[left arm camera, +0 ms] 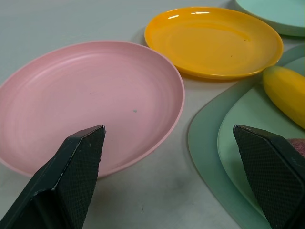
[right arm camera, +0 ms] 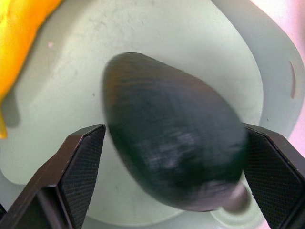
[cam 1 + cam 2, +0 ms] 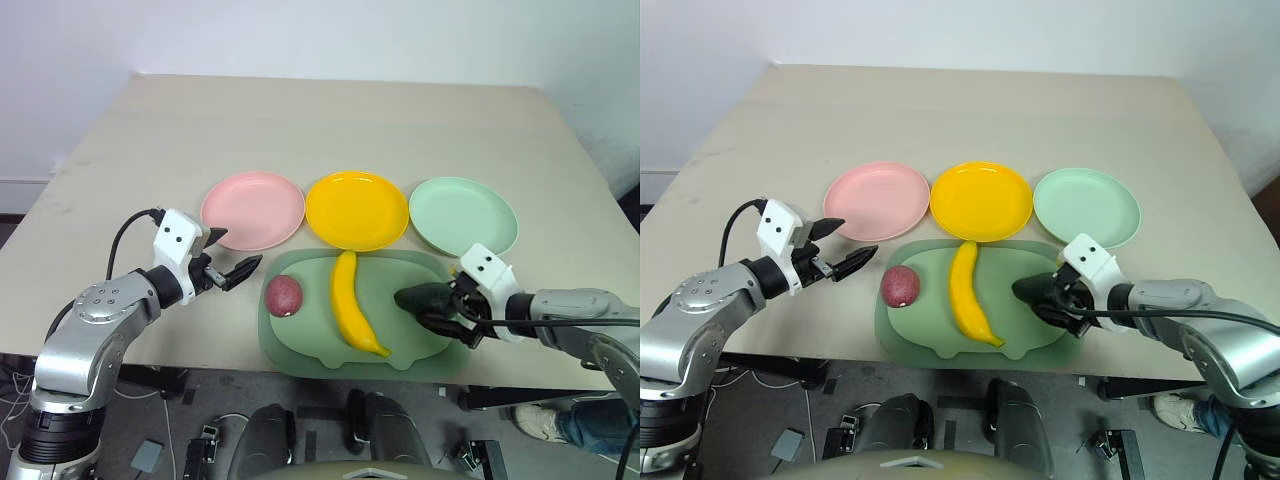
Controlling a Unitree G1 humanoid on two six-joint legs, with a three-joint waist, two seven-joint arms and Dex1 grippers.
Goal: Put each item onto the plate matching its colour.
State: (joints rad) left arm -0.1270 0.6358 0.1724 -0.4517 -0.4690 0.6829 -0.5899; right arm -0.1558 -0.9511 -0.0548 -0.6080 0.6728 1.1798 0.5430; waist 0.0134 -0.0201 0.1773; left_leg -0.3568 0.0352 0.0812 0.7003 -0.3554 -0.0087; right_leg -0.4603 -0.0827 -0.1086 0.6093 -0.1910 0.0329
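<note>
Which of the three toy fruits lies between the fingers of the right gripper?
The dark green avocado, at the tray's right end, between the open right gripper's fingers. The banana and reddish-purple fruit lie apart, further left.

Taking the pale green tray (image 3: pixel 300 350) as landmark: the three plates behind it, pink (image 3: pixel 252 209), yellow (image 3: pixel 356 209) and mint green (image 3: pixel 463 215), lie bare, and the surface (image 3: pixel 330 120) beyond them is open. On the tray, the banana (image 3: pixel 352 304) runs down its middle between the reddish fruit (image 3: pixel 283 295) and the avocado (image 3: pixel 424 297). The right gripper (image 3: pixel 432 308) straddles the avocado with fingers wide, while the left gripper (image 3: pixel 232 262) hangs spread beside the tray's left edge.
</note>
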